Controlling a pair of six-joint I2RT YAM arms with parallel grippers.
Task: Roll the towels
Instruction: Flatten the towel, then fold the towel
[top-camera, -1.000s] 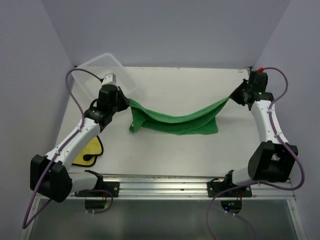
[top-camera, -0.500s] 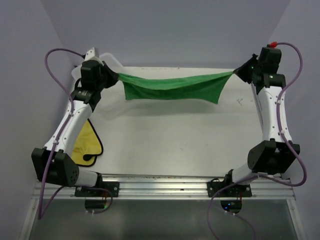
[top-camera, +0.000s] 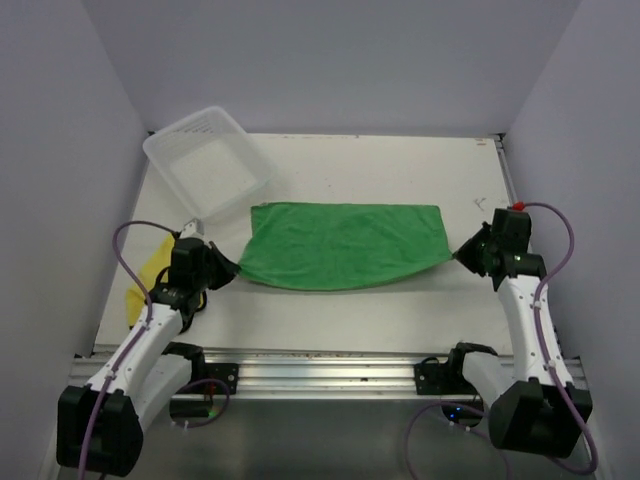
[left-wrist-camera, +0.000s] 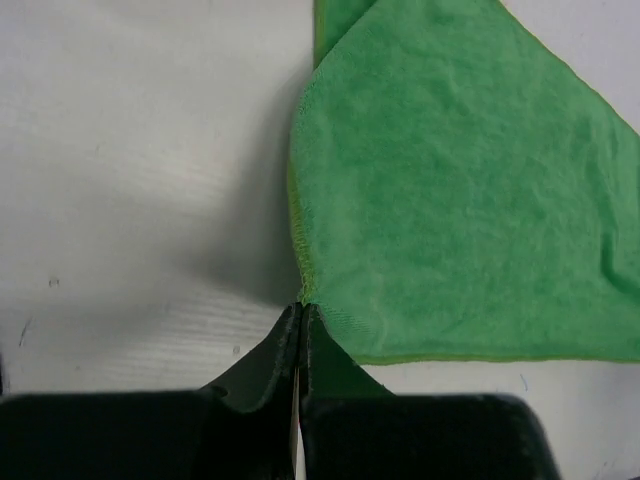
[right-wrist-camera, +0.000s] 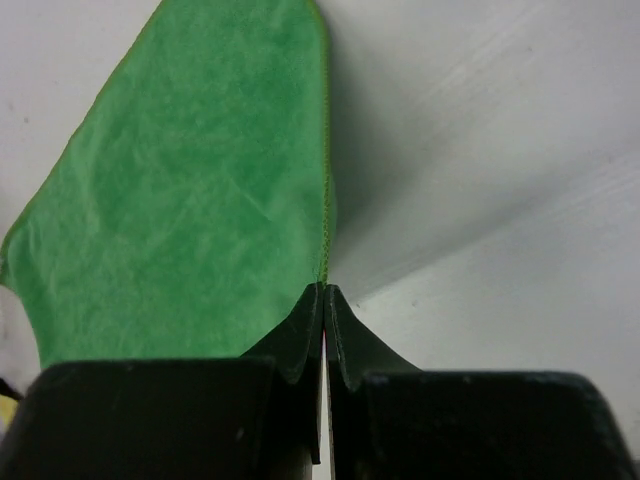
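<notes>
You have one green towel (top-camera: 340, 245), spread open across mid-table, near-left corner pinched in your left gripper (left-wrist-camera: 302, 316), near-right corner pinched in your right gripper (right-wrist-camera: 322, 296); one yellow towel (top-camera: 138, 287), partly under the left arm.

Green towel (top-camera: 340, 245): opened to one wide sheet, far part lying across mid-table (top-camera: 350, 165), far edge straight, near edge held up and bowed. Its two near corners are drawn out to points, one pinched in the left gripper (top-camera: 235, 272), the other in the right gripper (top-camera: 458, 255). Yellow towel (top-camera: 138, 290): at the table's left edge, mostly hidden under the left arm (top-camera: 160, 325).
</notes>
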